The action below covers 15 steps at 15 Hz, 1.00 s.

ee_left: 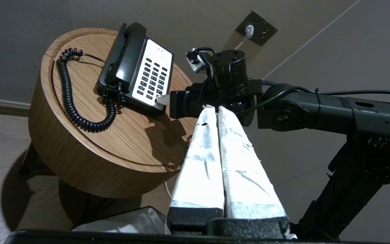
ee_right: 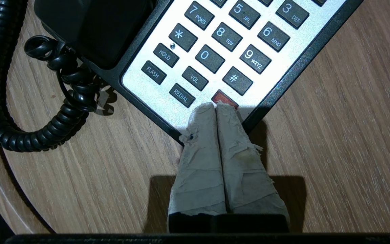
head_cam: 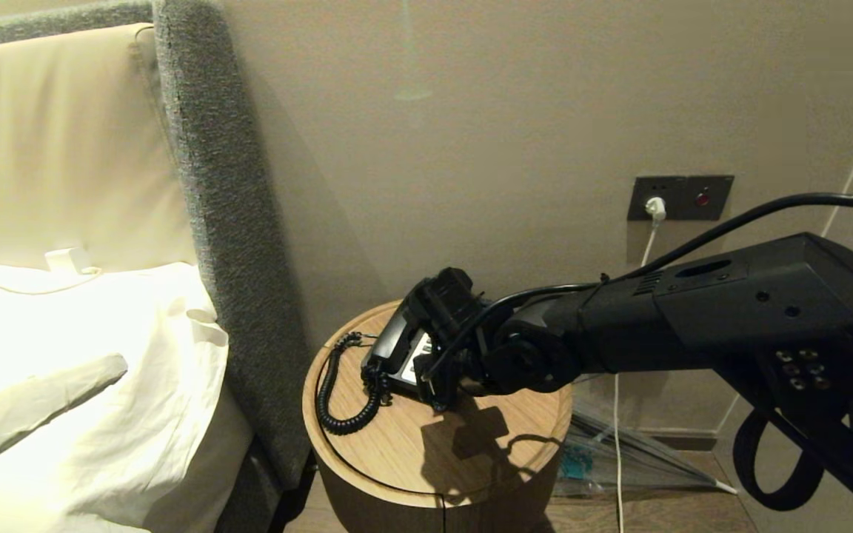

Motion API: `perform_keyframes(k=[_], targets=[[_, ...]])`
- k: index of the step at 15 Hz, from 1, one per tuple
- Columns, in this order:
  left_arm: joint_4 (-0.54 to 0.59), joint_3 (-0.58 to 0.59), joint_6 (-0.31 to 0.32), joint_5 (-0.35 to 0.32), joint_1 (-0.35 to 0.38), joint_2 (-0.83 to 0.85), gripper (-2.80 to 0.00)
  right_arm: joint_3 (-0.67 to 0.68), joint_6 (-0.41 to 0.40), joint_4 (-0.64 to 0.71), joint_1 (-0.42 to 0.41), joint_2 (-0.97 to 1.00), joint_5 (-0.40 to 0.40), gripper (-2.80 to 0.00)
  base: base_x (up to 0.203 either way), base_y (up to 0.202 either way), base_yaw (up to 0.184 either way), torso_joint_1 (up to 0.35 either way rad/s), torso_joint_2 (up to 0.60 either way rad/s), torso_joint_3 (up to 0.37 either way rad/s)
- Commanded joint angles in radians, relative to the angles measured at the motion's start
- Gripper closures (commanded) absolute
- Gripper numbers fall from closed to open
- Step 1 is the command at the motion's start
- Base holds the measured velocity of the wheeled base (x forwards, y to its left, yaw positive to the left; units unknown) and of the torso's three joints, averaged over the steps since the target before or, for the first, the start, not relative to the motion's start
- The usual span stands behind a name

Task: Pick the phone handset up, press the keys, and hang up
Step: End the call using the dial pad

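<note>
Beige wall (head_cam: 471,111), grey headboard (head_cam: 212,185), white bedding (head_cam: 86,355), round wooden side table (head_cam: 471,444).

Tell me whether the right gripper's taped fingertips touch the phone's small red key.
Touching. The right wrist view shows the shut right gripper with its tips meeting the red key, no gap visible.

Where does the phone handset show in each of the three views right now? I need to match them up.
Head view: the phone handset lies on the phone's left side, only its upper end hidden behind the right gripper.
Left wrist view: upper left of centre, on its cradle beside the keys.
Right wrist view: only one blocky end at the top left.
Shared landmark: the coiled cord.
</note>
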Motion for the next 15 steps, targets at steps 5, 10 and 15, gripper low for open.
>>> perform_keyframes(k=[5, 10, 15], targets=[[-0.001, 0.005, -0.004, -0.001, 0.0, 0.001, 0.0, -0.001, 0.003, 0.001, 0.0, 0.004, -0.003, 0.0, 0.0, 0.0, 0.0, 0.0, 0.0, 0.0], [-0.001, 0.014, -0.002, -0.001, 0.0, -0.01, 0.0, -0.002, 0.006, 0.004, 0.0, -0.049, -0.002, 0.0, 0.0, 0.0, 0.0, 0.0, 0.0, 0.0], [0.001, 0.021, 0.001, -0.002, 0.0, -0.013, 0.0, 0.016, 0.01, 0.009, 0.001, -0.114, -0.005, 0.0, 0.0, 0.0, 0.0, 0.0, 0.0, 0.0]])
